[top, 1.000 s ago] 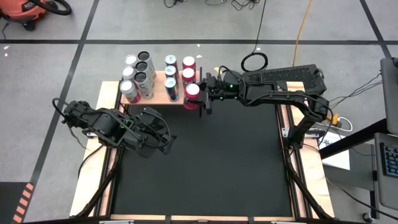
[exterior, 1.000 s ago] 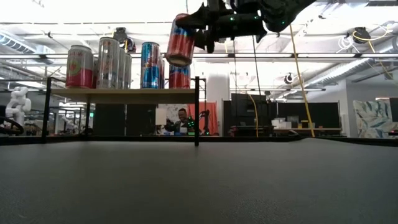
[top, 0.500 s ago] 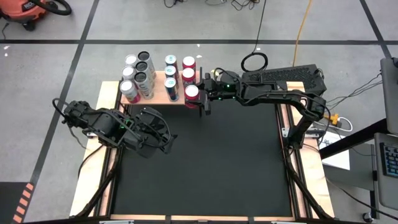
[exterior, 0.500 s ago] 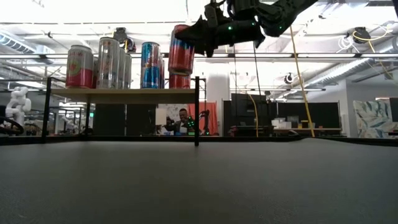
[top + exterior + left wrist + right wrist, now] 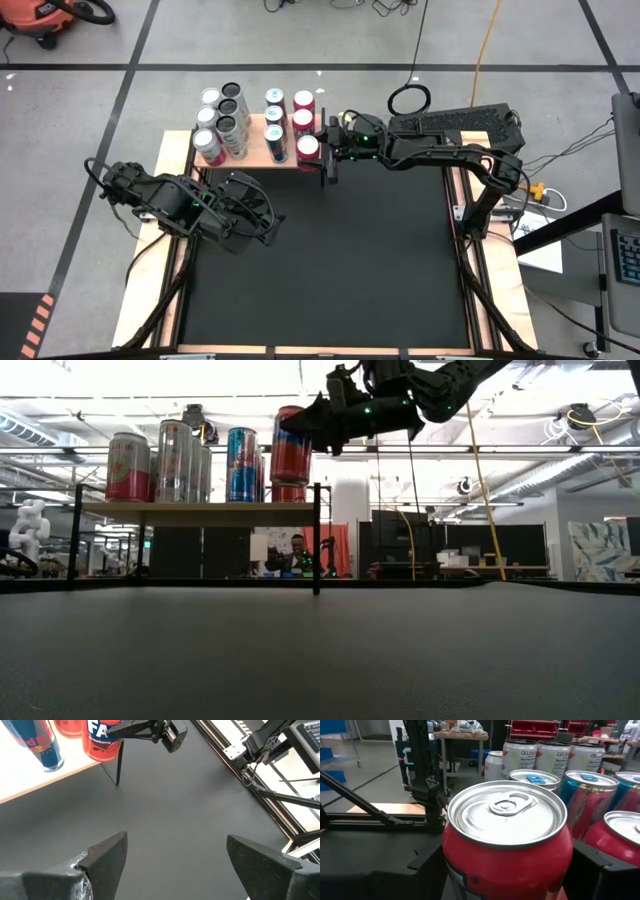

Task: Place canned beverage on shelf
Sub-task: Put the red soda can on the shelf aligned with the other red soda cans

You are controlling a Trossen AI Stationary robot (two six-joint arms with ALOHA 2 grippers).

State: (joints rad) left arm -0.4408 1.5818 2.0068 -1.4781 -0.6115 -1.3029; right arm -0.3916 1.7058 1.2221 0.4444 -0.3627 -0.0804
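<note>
Gripping a red can (image 5: pixel 309 146) at its sides, the right end effector (image 5: pixel 322 152) had lowered it a little since a second before, and the can, tilted then, now stood upright with its long axis vertical and its pull-tab lid facing up. In the high view it sat upper centre of the frame, over the right-hand corner of the shelf (image 5: pixel 252 152). In the low view the red can (image 5: pixel 290 444) hung in the upper middle, its base a little above the pale board (image 5: pixel 195 507), just left of the black corner post (image 5: pixel 316 538); whether it touched the wood could not be told. The right end effector (image 5: pixel 318 418) reached in from the upper right. Other cans (image 5: pixel 222 122) stood on the shelf to the left, and two more red ones (image 5: pixel 303 110) stood just behind the held can.

The left end effector (image 5: pixel 262 220) waited at middle left of the high view, over the black mat (image 5: pixel 330 270) on the bench, its fingers (image 5: pixel 107 857) spread apart and holding nothing.
</note>
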